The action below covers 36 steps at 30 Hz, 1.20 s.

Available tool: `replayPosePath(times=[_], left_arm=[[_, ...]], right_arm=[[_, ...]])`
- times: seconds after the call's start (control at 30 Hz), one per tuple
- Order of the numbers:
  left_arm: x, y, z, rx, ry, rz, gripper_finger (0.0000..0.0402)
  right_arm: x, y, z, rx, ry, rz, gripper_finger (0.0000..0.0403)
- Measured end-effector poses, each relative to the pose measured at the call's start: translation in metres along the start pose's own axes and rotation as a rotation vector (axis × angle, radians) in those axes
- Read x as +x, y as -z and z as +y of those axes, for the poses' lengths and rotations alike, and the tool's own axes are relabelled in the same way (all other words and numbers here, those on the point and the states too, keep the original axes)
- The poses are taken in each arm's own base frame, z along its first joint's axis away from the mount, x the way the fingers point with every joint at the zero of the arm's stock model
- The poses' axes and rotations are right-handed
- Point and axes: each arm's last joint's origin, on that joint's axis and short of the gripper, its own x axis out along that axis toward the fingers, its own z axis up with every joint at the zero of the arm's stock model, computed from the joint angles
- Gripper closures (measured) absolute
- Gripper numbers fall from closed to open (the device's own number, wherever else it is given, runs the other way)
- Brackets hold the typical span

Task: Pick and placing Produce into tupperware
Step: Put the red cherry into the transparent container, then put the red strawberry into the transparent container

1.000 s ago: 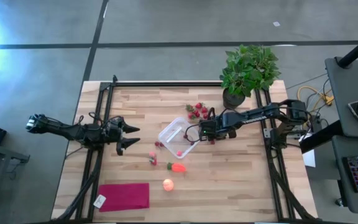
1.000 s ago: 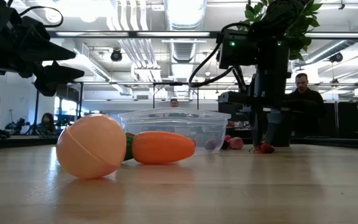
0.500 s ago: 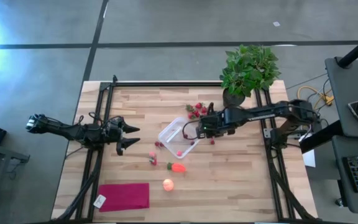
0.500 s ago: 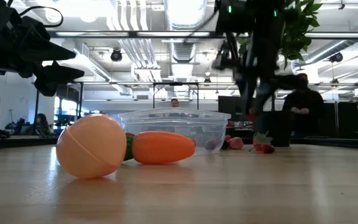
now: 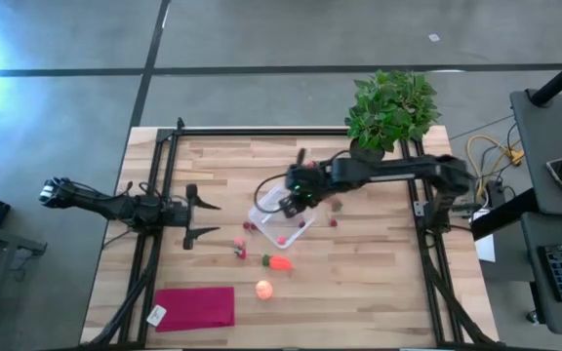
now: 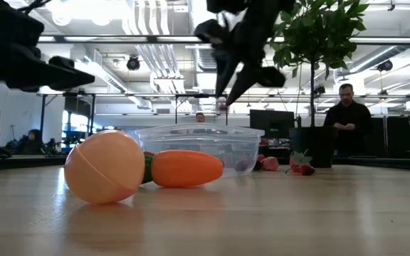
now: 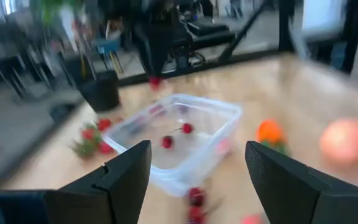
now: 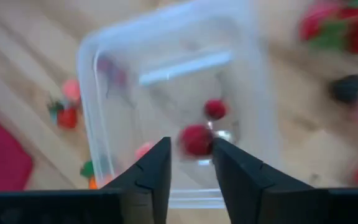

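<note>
While the left gripper (image 5: 203, 206) waits spread wide, well apart from the work, the right gripper (image 5: 292, 201) hangs directly above the clear tupperware (image 5: 281, 214), its fingers (image 8: 149, 171) pinching what appears to be a small dark-red berry (image 8: 196, 139). Below it, another berry (image 8: 214, 109) lies inside the container. Beyond the tupperware from this gripper lie the carrot-shaped piece (image 5: 280, 262) and the round fruit (image 5: 263, 288).

In the low view the tupperware (image 6: 199, 146) is partly hidden behind the carrot-shaped piece (image 6: 185, 168), and the right hand (image 6: 223, 107) is cut off by the top edge.
</note>
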Motion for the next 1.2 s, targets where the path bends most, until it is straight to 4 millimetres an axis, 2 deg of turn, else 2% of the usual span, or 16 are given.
replayPosePath(times=[0.07, 0.17, 0.23, 0.3, 0.4, 0.47, 0.57, 0.7, 0.83, 0.93, 1.2], left_arm=[[0.0, 0.0, 0.0, 0.12, 0.001, 0.005, 0.0155], [0.001, 0.001, 0.0, 0.181, 0.005, 0.014, 0.0155], [0.001, 0.001, -0.001, 0.183, 0.005, 0.017, 0.0155], [0.001, 0.002, -0.001, 0.184, 0.006, 0.02, 0.0155], [0.001, 0.002, -0.001, 0.184, 0.006, 0.019, 0.0155], [0.001, 0.001, -0.001, 0.184, 0.005, 0.018, 0.0155], [0.001, 0.001, -0.001, 0.184, 0.005, 0.017, 0.0155], [0.001, 0.001, -0.001, 0.185, 0.005, 0.018, 0.0155], [0.001, 0.001, -0.001, 0.184, 0.005, 0.017, 0.0155], [0.001, 0.001, -0.001, 0.185, 0.005, 0.018, 0.0155], [0.001, 0.001, -0.001, 0.184, 0.005, 0.018, 0.0155]], right_arm=[[0.014, -0.003, 0.01, -0.032, -0.031, 0.052, 0.0267], [0.025, -0.004, 0.024, -0.082, -0.031, 0.09, 0.0232], [0.021, -0.004, 0.029, -0.128, 0.026, 0.073, 0.0209], [0.007, -0.004, 0.028, -0.173, 0.131, 0.046, 0.019], [-0.019, -0.004, 0.015, -0.197, 0.274, 0.036, 0.0169], [-0.034, -0.004, 0.0, -0.195, 0.374, 0.039, 0.0162], [-0.045, -0.002, -0.028, -0.164, 0.455, 0.063, 0.016], [-0.029, 0.005, -0.063, -0.082, 0.42, 0.15, 0.0166], [-0.008, 0.012, -0.085, -0.011, 0.375, 0.213, 0.0172], [0.004, 0.017, -0.092, -0.014, 0.371, 0.232, 0.0172], [0.02, 0.024, -0.099, 0.002, 0.348, 0.214, 0.017]])
